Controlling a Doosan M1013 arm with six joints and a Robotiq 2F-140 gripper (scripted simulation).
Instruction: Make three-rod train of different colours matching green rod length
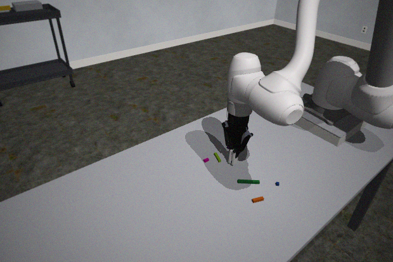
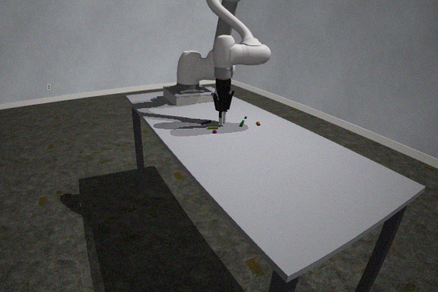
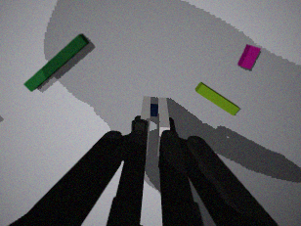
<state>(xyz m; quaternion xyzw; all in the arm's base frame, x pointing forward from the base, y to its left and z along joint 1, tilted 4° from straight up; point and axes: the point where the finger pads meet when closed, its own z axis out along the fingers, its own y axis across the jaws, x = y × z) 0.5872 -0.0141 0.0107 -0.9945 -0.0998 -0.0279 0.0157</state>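
White desk [image 1: 133, 207], rods near its far end by the arm's base.
Gripper [image 3: 154, 111] nearly closed, pinching a small blue rod [image 3: 153, 110]; purple rod [image 2: 205, 122] half-shadowed.

Grey tabletop [image 1: 127, 214]; green rod [image 1: 248, 181], lime rod [image 1: 217, 157], magenta rod [image 1: 206, 159], orange rod [image 1: 257, 199], blue rod [image 1: 277, 183]; black end effector [image 1: 231, 158].

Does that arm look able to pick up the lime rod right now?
Probably not yet: the lime rod lies close by with nothing over it, but the fingers seem already shut on a small blue piece.
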